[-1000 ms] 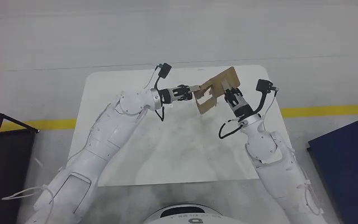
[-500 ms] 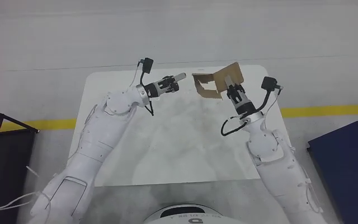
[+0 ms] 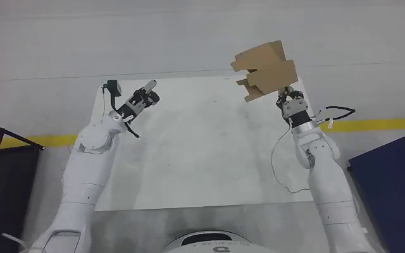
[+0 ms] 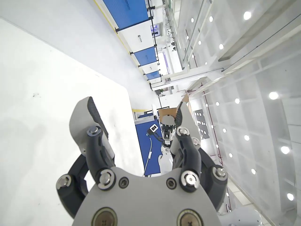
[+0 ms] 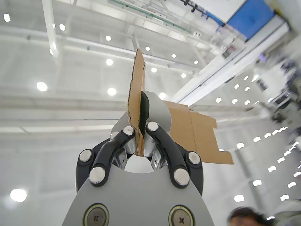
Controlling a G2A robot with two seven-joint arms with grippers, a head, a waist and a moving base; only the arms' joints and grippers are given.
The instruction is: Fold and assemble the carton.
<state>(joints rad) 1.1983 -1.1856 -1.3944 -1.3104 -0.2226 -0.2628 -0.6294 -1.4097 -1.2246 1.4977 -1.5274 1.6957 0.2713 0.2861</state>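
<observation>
The carton (image 3: 266,66), partly folded with flaps loose, hung above the table's (image 3: 202,158) far right corner, pinched by the right claw (image 3: 288,98), the left claw (image 3: 149,88) open and empty; most assembly seemingly remained.

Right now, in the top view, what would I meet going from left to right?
First the dark panel at the picture's edge → left gripper, jaws open → carton, held up off the table → blue panel.
</observation>
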